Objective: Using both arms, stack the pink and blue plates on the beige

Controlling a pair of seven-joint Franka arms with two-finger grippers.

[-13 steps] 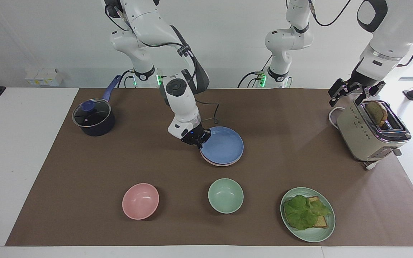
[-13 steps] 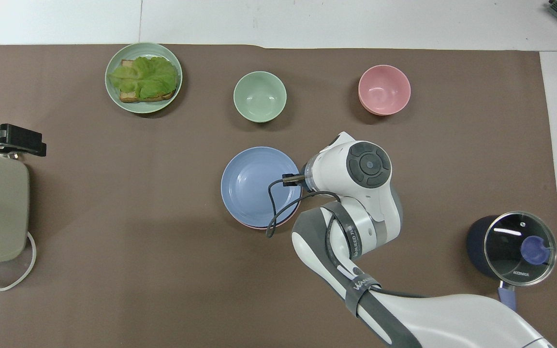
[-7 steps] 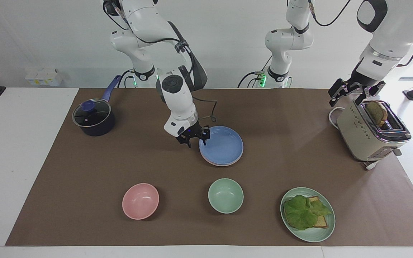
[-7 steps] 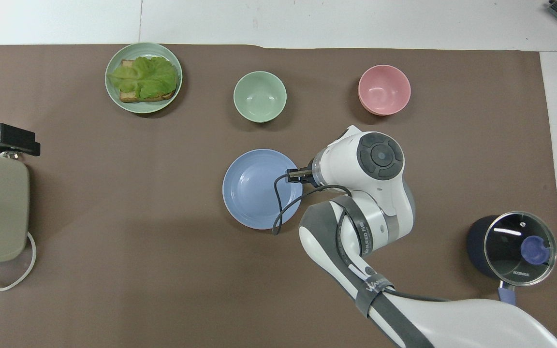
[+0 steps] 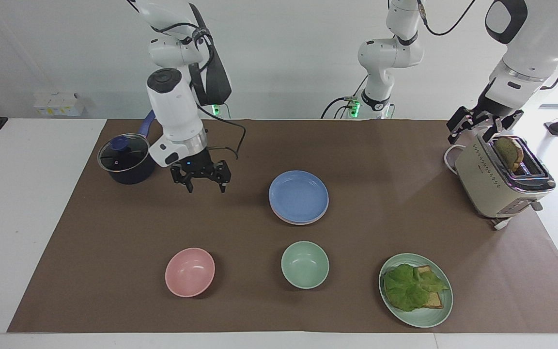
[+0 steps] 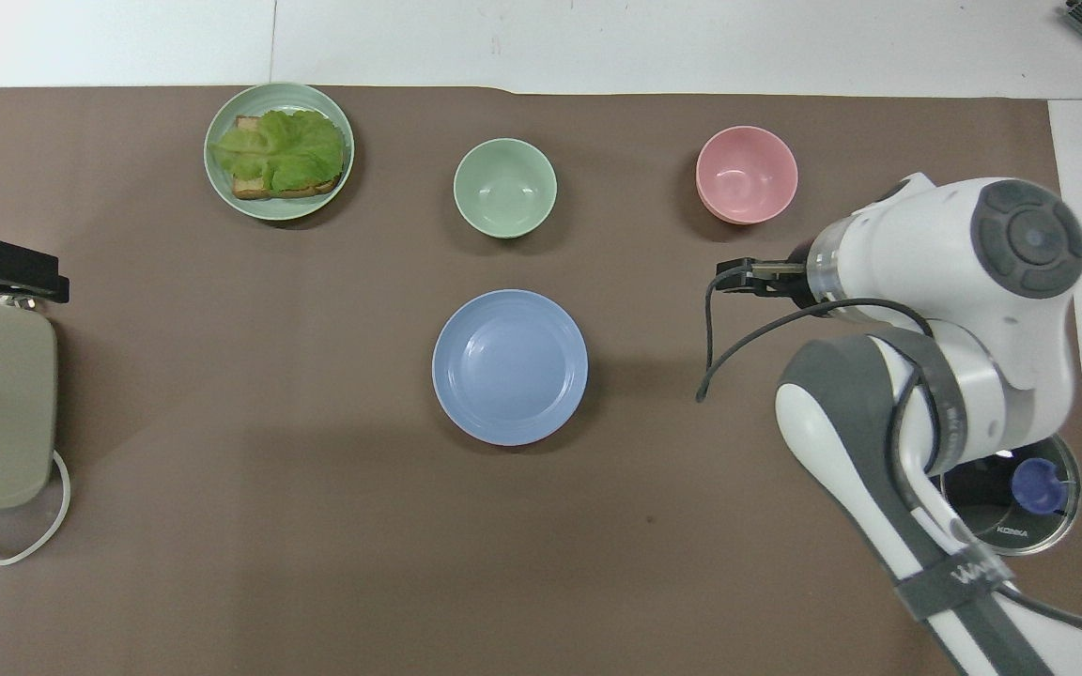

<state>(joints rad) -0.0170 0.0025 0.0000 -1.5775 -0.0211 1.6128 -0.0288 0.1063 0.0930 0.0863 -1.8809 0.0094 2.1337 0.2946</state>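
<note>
Two grippers are seen raised at opposite ends of the table. At the right arm's end, the right gripper (image 5: 206, 181) is held with its fingers spread and empty above the brown mat (image 5: 114, 228), between the lidded pot (image 5: 126, 159) and the plates. At the left arm's end, the left gripper (image 5: 478, 127) is poised with its fingers apart just above the toaster (image 5: 499, 182), in which a slice of bread (image 5: 509, 151) is seen standing. At mid-table the blue plate (image 5: 299, 196) is stacked on the pink plate (image 5: 288, 219), of which only a thin rim is shown; the beige plate cannot be made out underneath. Farthest from the robots, a pink bowl (image 5: 190, 271), a green bowl (image 5: 305, 264) and a green plate (image 5: 429, 317) bearing lettuce (image 5: 407, 288) on bread are lined up.
</note>
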